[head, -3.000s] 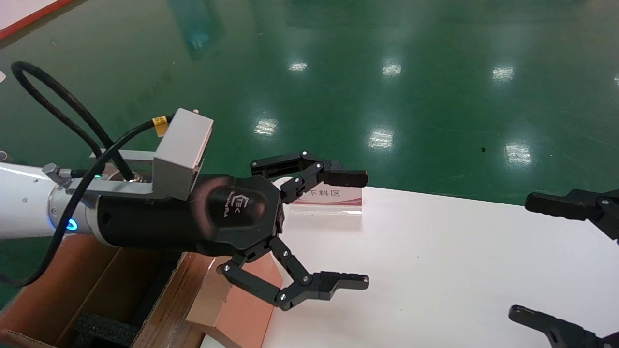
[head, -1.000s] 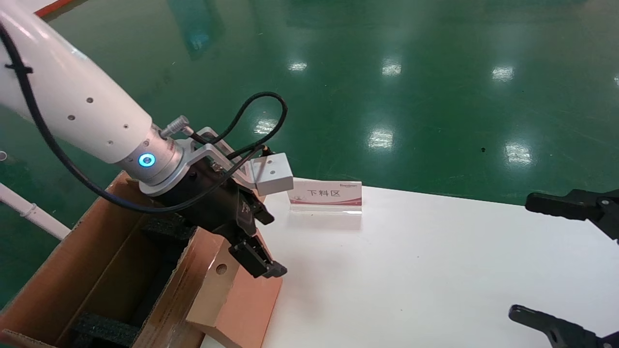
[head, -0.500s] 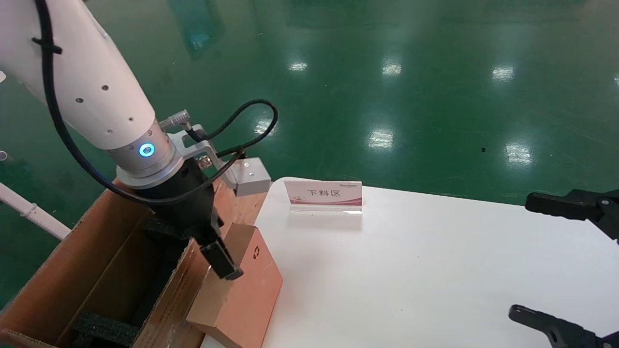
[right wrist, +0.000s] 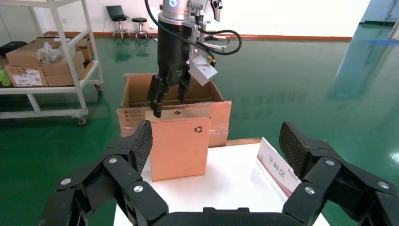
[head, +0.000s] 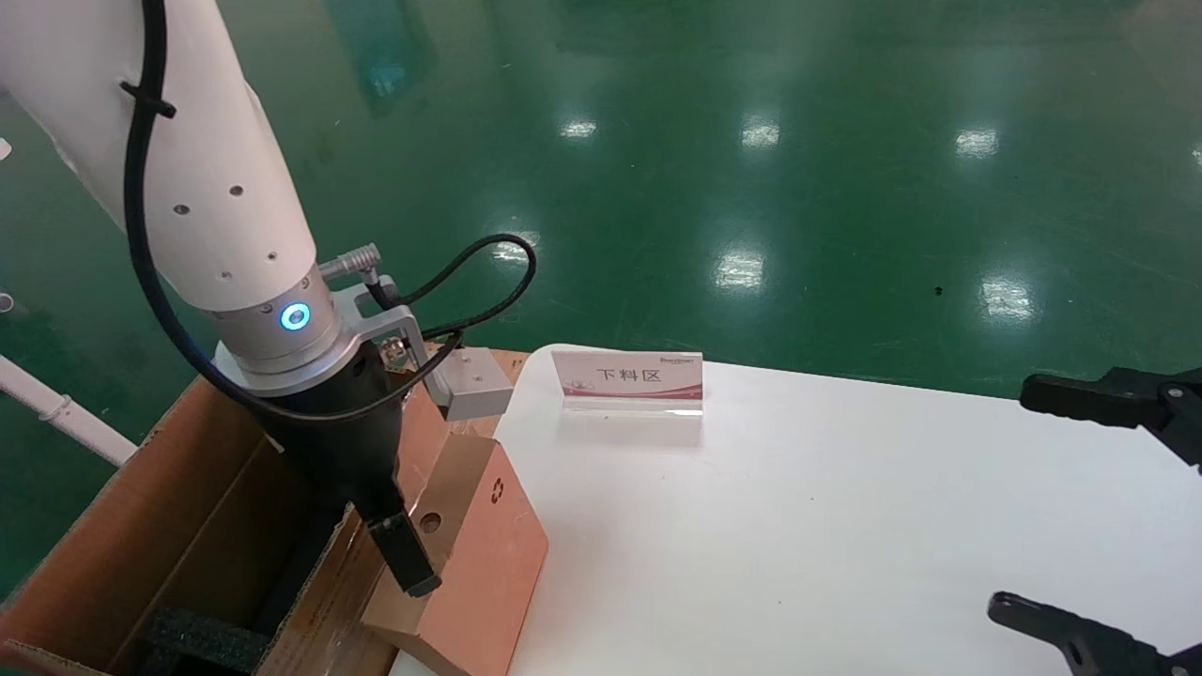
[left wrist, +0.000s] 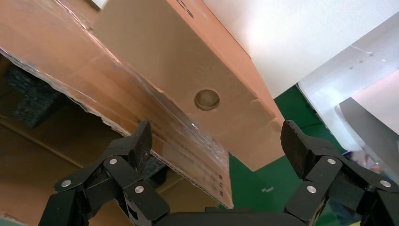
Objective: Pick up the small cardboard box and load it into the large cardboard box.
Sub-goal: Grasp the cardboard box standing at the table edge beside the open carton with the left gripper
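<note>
Green glossy floor surrounds one white table [head: 845,526]. Over its near left corner, the left gripper [head: 399,554] points straight down with its jaws spread wide, straddling the top edge of the one small cardboard box [head: 470,554] without closing on it. That box stands upright on the table corner, its round hole [left wrist: 207,99] and recycling symbol [right wrist: 198,129] showing, leaning against the taped flap of the one large cardboard box [head: 188,526], which stands on the floor beside the table with black foam [head: 202,638] inside. One sign [head: 631,380] stands farther back. The right gripper [head: 1108,507] hangs released over the table's right edge.
</note>
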